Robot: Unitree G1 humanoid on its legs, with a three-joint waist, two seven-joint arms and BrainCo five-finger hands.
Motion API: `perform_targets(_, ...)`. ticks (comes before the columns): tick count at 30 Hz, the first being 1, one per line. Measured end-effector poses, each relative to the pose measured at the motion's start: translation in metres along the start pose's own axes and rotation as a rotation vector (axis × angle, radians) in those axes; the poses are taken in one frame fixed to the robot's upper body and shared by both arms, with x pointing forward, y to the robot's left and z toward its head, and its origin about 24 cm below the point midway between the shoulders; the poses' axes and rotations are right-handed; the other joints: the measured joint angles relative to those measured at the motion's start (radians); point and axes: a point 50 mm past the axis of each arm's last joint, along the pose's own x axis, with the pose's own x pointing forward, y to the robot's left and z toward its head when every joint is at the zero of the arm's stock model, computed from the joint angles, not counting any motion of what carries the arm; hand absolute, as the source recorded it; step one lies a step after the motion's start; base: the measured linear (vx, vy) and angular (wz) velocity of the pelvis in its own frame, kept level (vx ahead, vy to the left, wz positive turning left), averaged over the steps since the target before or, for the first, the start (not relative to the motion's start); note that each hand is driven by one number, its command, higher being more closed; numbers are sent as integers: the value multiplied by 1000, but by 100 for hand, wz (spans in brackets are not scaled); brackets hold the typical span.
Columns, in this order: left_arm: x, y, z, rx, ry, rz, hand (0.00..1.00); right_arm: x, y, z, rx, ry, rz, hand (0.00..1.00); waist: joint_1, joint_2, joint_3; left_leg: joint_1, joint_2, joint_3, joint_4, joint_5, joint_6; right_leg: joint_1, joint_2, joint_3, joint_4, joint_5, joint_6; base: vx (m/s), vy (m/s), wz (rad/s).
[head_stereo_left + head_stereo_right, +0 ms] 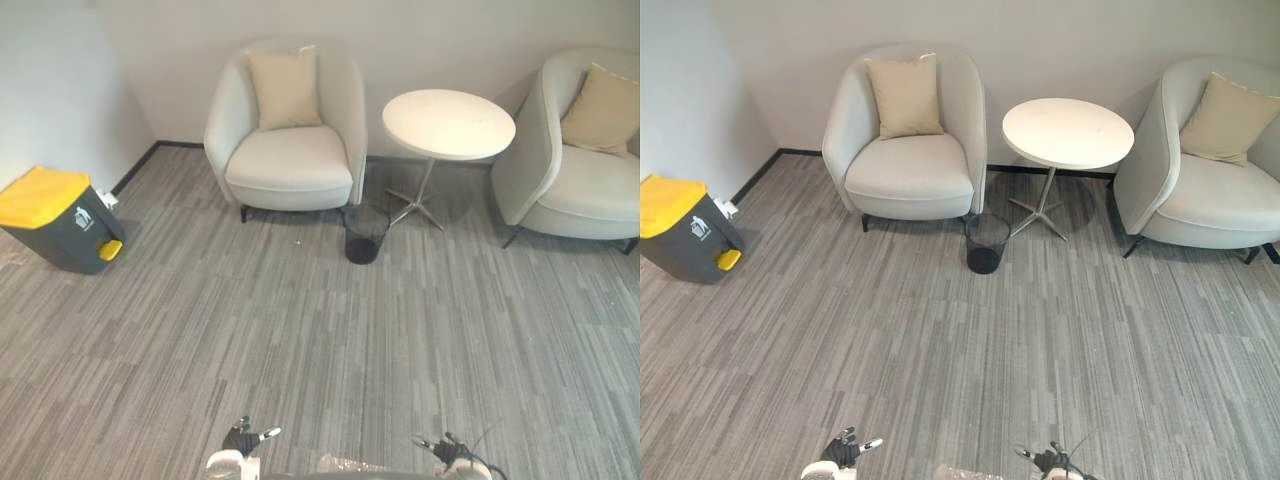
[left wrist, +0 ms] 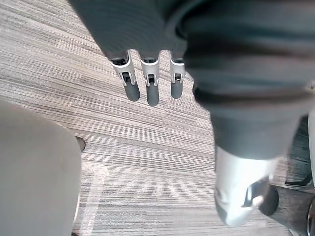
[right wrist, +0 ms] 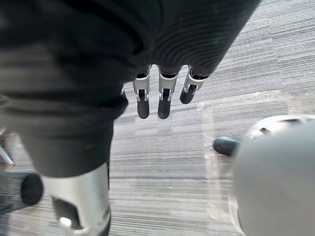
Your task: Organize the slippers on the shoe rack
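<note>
Carpet [image 1: 320, 330] covers the floor. The left hand [image 2: 152, 92] and the right hand [image 3: 164, 104] hang low at the near edge, fingers straight and relaxed, holding nothing

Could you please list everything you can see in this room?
cream upholstered armchairs: two, cream, left and right of the table
beige square cushions: two, beige, one on each armchair
white round pedestal table: one, white, between the armchairs
black mesh wastebasket: one, black, beside the table's base
grey pedal bin with yellow lid: one, grey and yellow, by the left wall
grey striped carpet: one, grey, the floor
left hand: one, silver, dark-tipped, fingers straight, empty
right hand: one, silver, dark-tipped, fingers straight, empty
</note>
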Motion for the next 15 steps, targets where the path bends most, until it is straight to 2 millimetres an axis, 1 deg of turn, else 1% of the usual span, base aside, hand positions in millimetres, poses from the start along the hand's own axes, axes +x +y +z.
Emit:
perform_targets(1,0,2,-1,2,2,4,0,0,1,-1,3,3,3,0,1,0,0,0,0,0,0,0,0,0,0,2,-1,0,0,-21,-31,-8)
perform_targets(3,0,3,-2,4,5,7,0,-1,1,-4,15,10,2,0,3,-14,-4,10,3,0,0,0,0,9,5,9,-6,0,0,-31,-64,-9)
perform_targets(8,0,2,-2,-3,8,5,0,-1,-3,-3,23,4,-9,0,4,-11,-2,15,4,-1,-7,6,7,13,13,12,-16,-2,2,-86,-81,-4)
perform_targets(12,0,-3,-2,-12,8,-5,0,0,-8,-1,29,0,-20,0,2,5,3,35,6,-8,-87,54,4,6,23,21,-26,0,5,-112,-83,4)
perform_targets(13,-1,-4,-3,-14,11,-7,0,0,-8,-1,29,0,-21,0,2,7,1,41,9,-14,-112,71,1,3,26,19,-27,0,5,-132,-101,4)
perform_targets(14,-1,-4,-3,-14,11,-7,0,0,-8,-1,29,0,-21,0,2,7,1,42,9,-15,-116,73,1,1,27,19,-28,-1,5,-132,-99,4)
perform_targets(15,-1,-5,-3,-17,15,-10,0,0,-9,-2,28,1,-23,0,0,6,0,49,13,-17,-146,93,-3,-10,31,19,-29,0,2,-109,-88,2)
